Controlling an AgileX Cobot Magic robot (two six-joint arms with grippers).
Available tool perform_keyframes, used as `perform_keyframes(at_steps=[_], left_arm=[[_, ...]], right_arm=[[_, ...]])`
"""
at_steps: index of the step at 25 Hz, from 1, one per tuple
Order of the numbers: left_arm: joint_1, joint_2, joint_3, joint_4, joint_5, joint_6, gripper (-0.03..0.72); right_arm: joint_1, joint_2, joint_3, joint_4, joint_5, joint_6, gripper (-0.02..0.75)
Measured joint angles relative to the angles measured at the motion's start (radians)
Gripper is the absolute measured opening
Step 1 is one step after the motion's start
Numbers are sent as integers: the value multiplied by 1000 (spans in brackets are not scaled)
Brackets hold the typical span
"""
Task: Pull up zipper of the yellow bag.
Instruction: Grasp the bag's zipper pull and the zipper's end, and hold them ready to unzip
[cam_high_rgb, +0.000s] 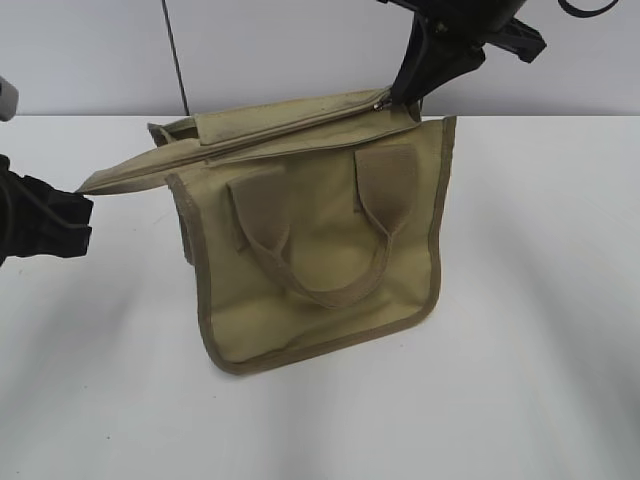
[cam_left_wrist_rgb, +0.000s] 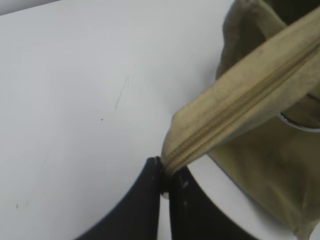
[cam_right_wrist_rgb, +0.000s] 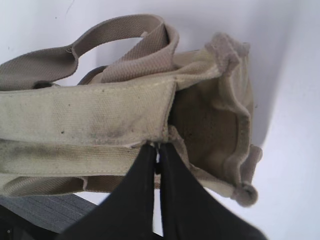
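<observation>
The yellow bag (cam_high_rgb: 320, 250) stands on the white table, its looped handle hanging down the front. Its top strip with the zipper (cam_high_rgb: 300, 125) runs from the left tail to the far right corner. My left gripper (cam_high_rgb: 75, 195) is shut on the strip's tail end (cam_left_wrist_rgb: 172, 157), where the zip line (cam_left_wrist_rgb: 240, 100) looks closed. My right gripper (cam_high_rgb: 400, 98) is shut at the silver pull (cam_high_rgb: 381, 102) at the strip's right end. In the right wrist view the fingers (cam_right_wrist_rgb: 158, 152) pinch at the strip's edge, and the pull is mostly hidden between them.
White table (cam_high_rgb: 540, 300) all around the bag, with a pale wall behind. A thin dark cable (cam_high_rgb: 175, 55) hangs at the back left. A round metal rim (cam_left_wrist_rgb: 300, 122) shows under the strip in the left wrist view.
</observation>
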Motion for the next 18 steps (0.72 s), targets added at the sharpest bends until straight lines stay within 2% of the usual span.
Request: perform_keyframes(at_steps=[13,16,18], left_arm=[[-2,0,0,1,-4,0,8],[-1,0,0,1,0,0,24],[11,0,3,2,45,-1,98]], right_arm=[[-1,-1,1,-25,1,-12,-7],[-4,-9,1,-36,0,-10,64],[-26,-22,1,-98,-6,-10,199]])
